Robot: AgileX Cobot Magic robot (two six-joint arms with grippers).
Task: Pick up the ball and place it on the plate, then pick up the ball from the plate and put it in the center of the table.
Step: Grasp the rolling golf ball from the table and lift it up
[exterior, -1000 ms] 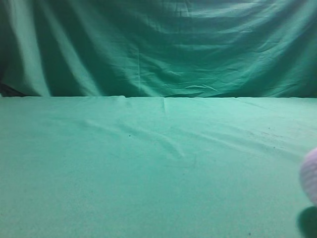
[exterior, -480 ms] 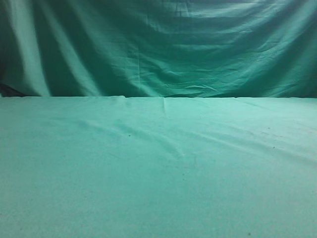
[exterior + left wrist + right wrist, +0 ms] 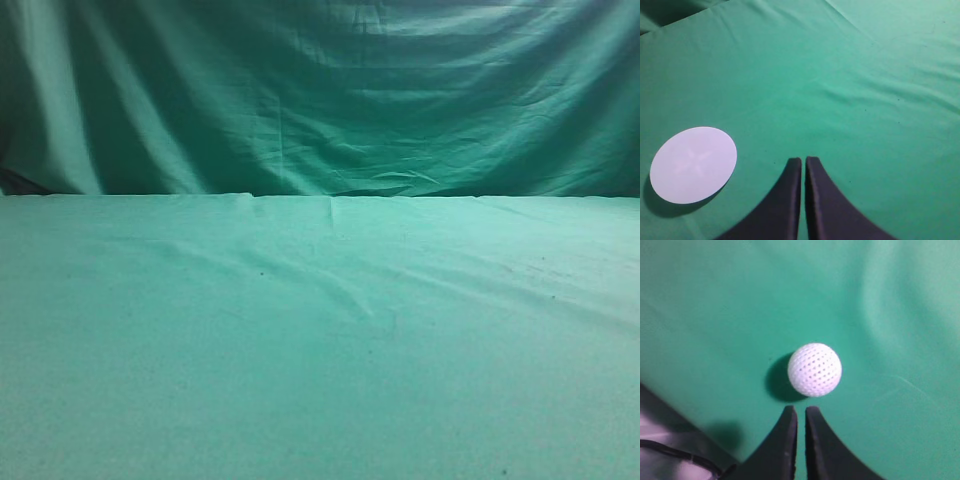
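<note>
One ball point(image 3: 814, 369); one plate point(image 3: 693, 164)

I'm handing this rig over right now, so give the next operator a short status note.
Left gripper: shut, empty, above the table, right of the white plate.
Right gripper: shut, empty, tips just short of the ball.
Ball lies on the green cloth, not on the plate; the plate is bare.
Done: nothing visible.
Left: ball to plate, then ball to table center.
</note>
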